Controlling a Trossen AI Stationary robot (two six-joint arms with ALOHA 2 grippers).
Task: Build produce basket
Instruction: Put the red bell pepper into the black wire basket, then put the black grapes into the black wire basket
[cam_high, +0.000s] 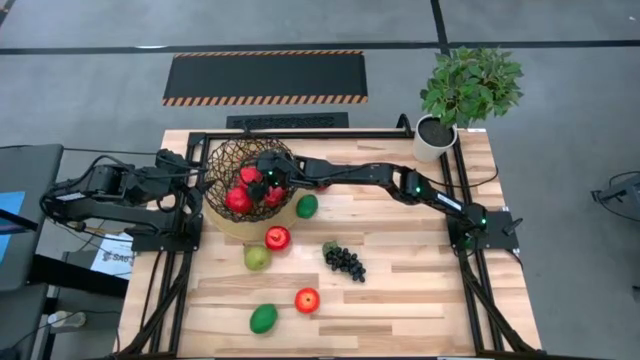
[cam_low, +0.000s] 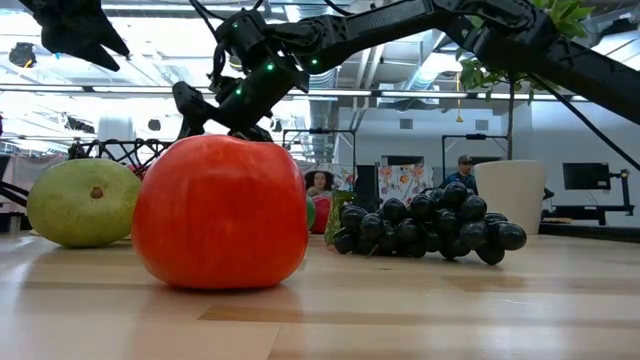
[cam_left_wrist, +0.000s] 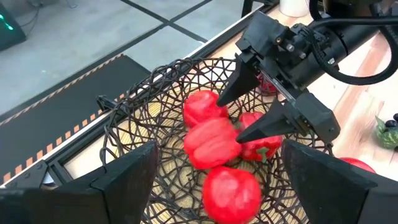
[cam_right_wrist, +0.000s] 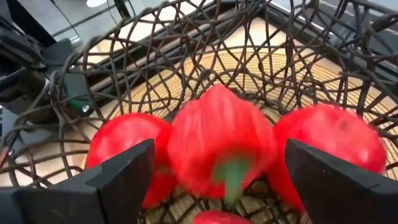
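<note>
**Operator:** Where is my right hand, and what's around it?

**Spotter:** Your right hand (cam_left_wrist: 254, 115) sits inside the basket (cam_high: 222, 165) at the tabletop's (cam_high: 420, 290) far left. Its fingers are spread wide on either side of a red pepper (cam_right_wrist: 221, 140) without gripping it. That pepper's green stem faces the right wrist camera. More red produce crowds it on both sides, and the wire rim rings your hand.

**Operator:** And the left?

**Spotter:** Your left hand (cam_left_wrist: 214, 180) waits just outside the basket's left rim, fingers apart and holding nothing.

**Operator:** What lies loose?

**Spotter:** A green oval (cam_high: 307, 206) is just beside the basket. An apple (cam_high: 278, 237), a pear (cam_high: 257, 257) and the grape bunch (cam_high: 344, 261) are nearer the middle. Another oval (cam_high: 263, 318) and apple (cam_high: 307, 300) lie toward the near edge. A potted plant (cam_high: 468, 88) stands at the far right corner. You'll find partly readable writing on a paper sheet by the left arm's base.
</note>
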